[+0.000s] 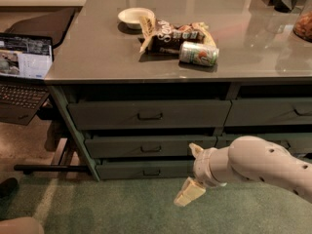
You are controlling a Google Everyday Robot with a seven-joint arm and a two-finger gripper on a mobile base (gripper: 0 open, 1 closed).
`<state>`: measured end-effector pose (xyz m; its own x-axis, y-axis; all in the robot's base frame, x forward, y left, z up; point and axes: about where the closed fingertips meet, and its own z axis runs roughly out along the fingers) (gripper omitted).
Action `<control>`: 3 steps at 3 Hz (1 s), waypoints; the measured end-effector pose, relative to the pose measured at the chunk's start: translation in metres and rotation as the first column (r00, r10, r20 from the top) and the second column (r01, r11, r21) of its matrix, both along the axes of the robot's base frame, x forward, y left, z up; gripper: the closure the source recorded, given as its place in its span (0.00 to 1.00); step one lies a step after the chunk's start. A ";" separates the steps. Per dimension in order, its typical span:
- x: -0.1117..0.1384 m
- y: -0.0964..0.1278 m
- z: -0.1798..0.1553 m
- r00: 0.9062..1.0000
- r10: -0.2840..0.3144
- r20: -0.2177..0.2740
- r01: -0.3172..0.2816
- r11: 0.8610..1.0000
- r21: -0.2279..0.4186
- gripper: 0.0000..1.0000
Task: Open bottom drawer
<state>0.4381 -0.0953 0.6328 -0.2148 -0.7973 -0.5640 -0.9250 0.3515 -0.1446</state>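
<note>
The bottom drawer (141, 170) is the lowest of three dark grey-green drawers in the left stack under the counter. Its front is low and flat, with a small dark pull (152, 172) at its centre, and it looks closed. My gripper (192, 174) hangs on the white arm coming in from the right. It sits in front of the drawer's right end, right of the pull. One finger (196, 150) points up over the middle drawer; the other finger (187, 193) points down over the carpet. The fingers are spread apart and hold nothing.
The middle drawer (146, 146) and top drawer (146, 113) sit above. The counter top (97, 52) holds a white bowl (134, 16), a snack bag (170, 33) and a can (198, 53). A laptop (24, 67) stands at the left. Green carpet (122, 204) lies below.
</note>
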 end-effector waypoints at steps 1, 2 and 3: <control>0.013 -0.007 -0.030 1.000 -0.024 -0.019 0.024 0.999 0.034 0.00; 0.019 -0.010 -0.082 0.996 -0.046 -0.081 0.051 0.996 0.067 0.00; 0.024 -0.013 -0.135 0.988 -0.072 -0.137 0.088 0.989 0.115 0.00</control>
<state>0.4624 -0.1081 0.4975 -0.3541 -0.7026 -0.6172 -0.9014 0.4322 0.0251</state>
